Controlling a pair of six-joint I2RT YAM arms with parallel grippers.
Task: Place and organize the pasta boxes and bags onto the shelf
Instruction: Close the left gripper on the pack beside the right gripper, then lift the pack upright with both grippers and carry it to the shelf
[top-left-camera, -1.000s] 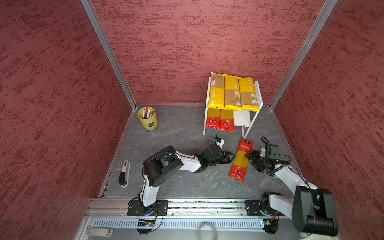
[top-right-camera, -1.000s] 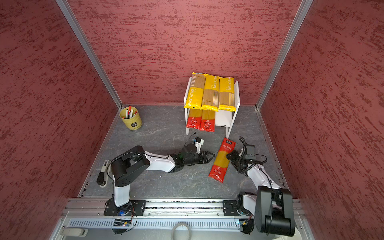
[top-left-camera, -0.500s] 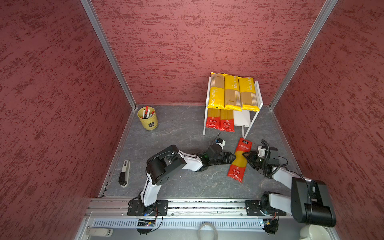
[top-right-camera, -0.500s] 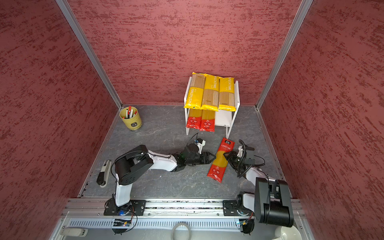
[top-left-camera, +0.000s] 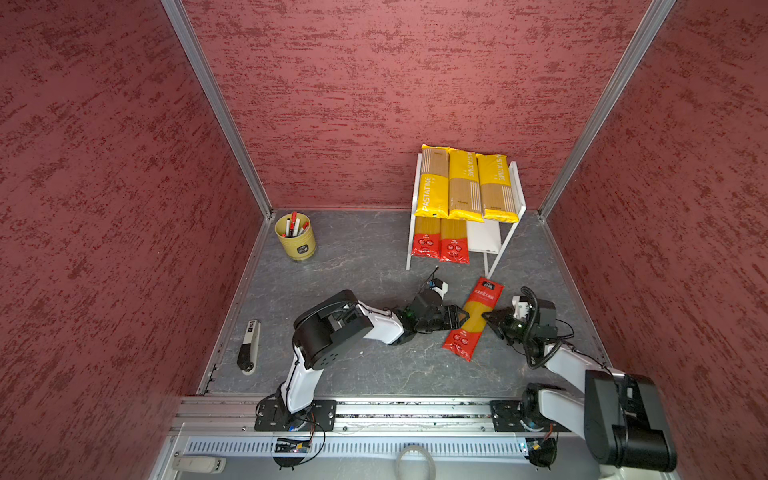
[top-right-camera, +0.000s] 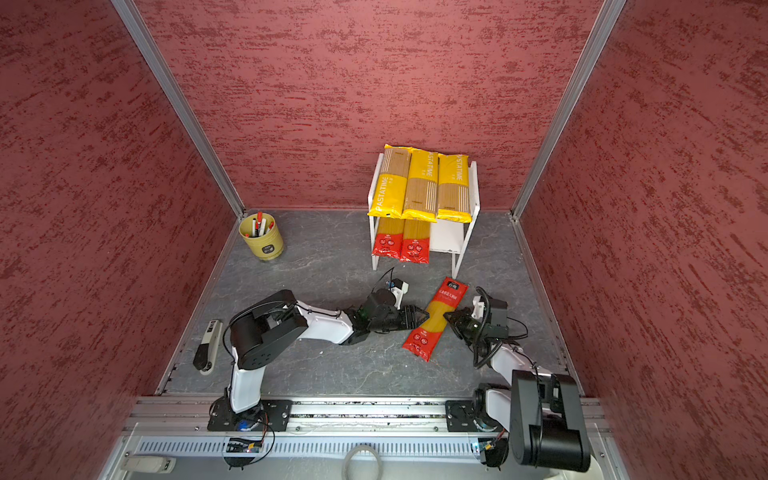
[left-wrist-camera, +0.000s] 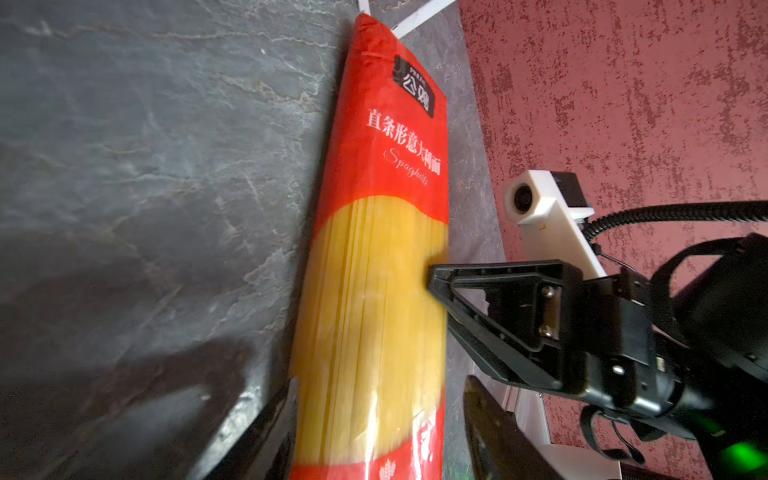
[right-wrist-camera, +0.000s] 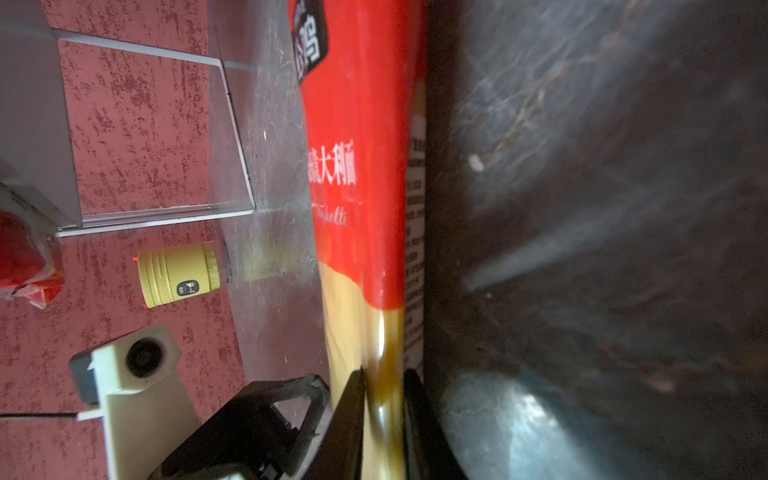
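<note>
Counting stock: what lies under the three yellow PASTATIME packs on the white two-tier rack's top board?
Two red spaghetti packs lie side by side on the white lower board, with bare board beside them. Their far ends, and the board's back, are hidden by the yellow packs.

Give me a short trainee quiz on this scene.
1. True or false: three yellow packs lie on the top tier of the shelf.
2. How many red packs lie on its lower tier? A one, B two, C three.
3. Which gripper is shut on the loose pack?
Key: 1 true; 2 B; 3 the right gripper.
</note>
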